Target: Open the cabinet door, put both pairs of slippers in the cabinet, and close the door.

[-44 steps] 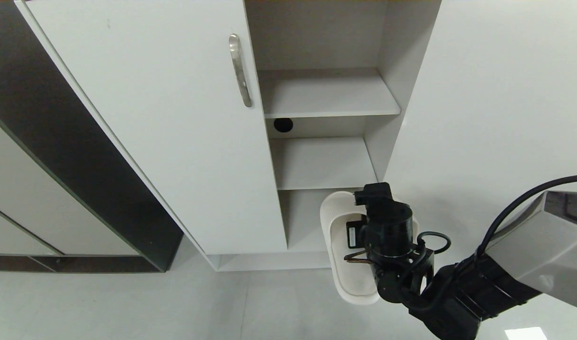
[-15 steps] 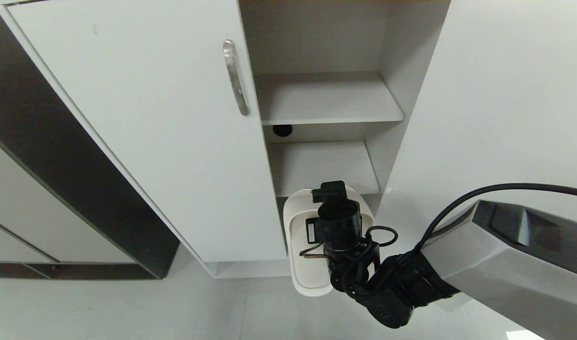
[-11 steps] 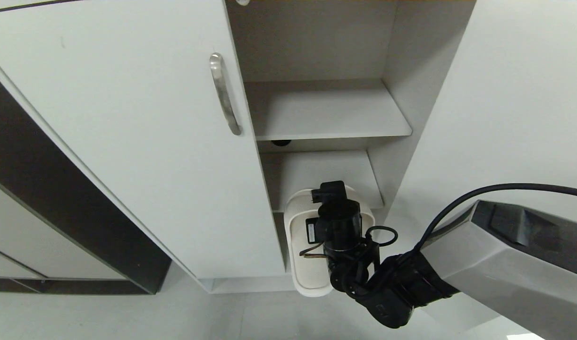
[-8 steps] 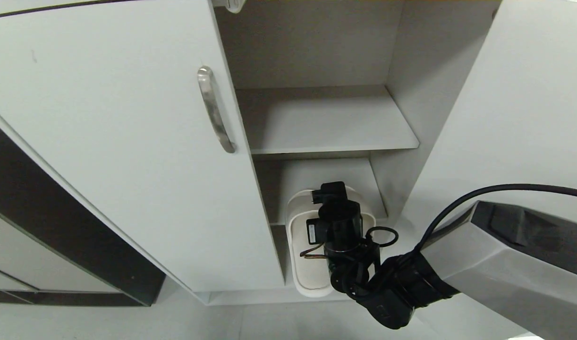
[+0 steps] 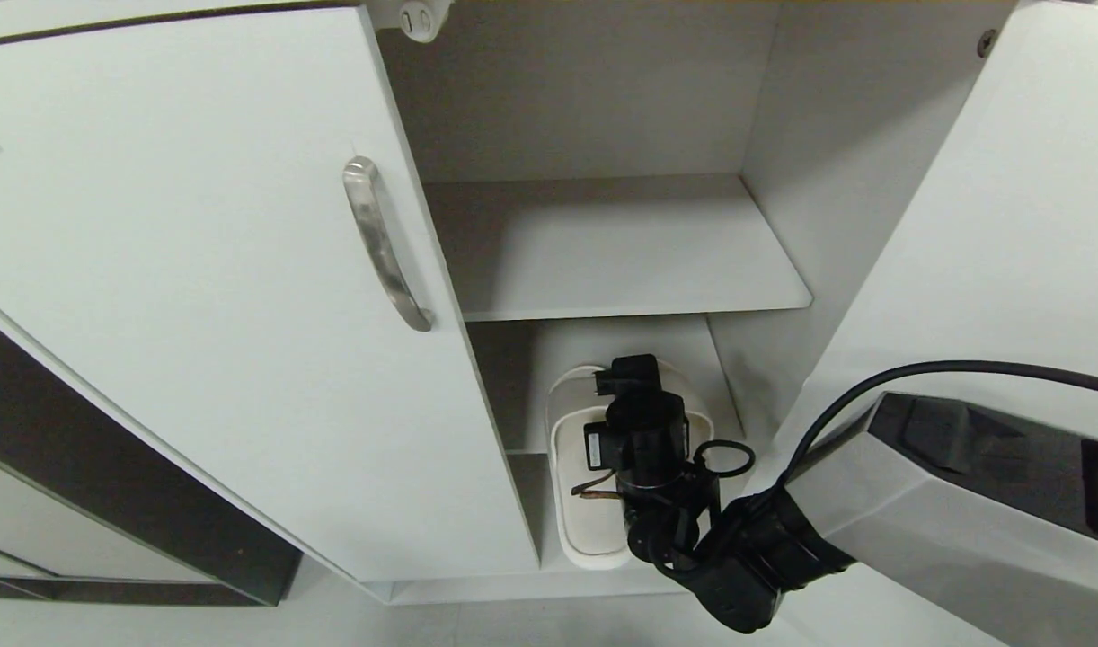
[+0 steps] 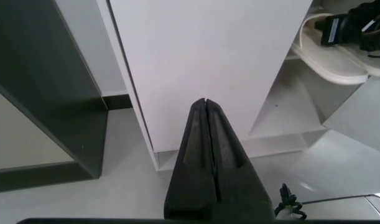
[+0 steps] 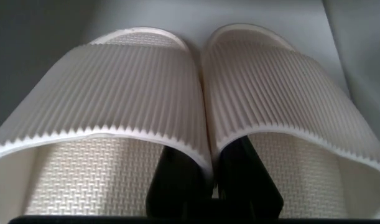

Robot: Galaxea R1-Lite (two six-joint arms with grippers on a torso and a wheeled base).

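Note:
A pair of cream ribbed slippers point(image 5: 583, 503) is held side by side in the cabinet's open right half, toes pointing inward, at the level of the lower shelf. My right gripper point(image 7: 213, 180) is shut on the slippers' two inner walls, pinching them together; its black wrist point(image 5: 643, 440) covers their middle. The slippers point(image 6: 331, 57) also show from the side, sticking out of the opening; whether they rest on anything I cannot tell. The left door point(image 5: 199, 270) with its metal handle point(image 5: 383, 243) is closed. The right door point(image 5: 1016, 225) stands open. My left gripper point(image 6: 205, 112) is shut and empty, low before the left door.
An upper shelf point(image 5: 621, 252) and a lower shelf point(image 5: 630, 350) inside the cabinet are bare. A dark panel point(image 5: 109, 485) stands left of the cabinet. Pale floor point(image 6: 127, 186) lies in front.
My right arm carried the slippers leftward and deeper into the cabinet's lower opening. The head camera has moved closer, so the cabinet looks larger.

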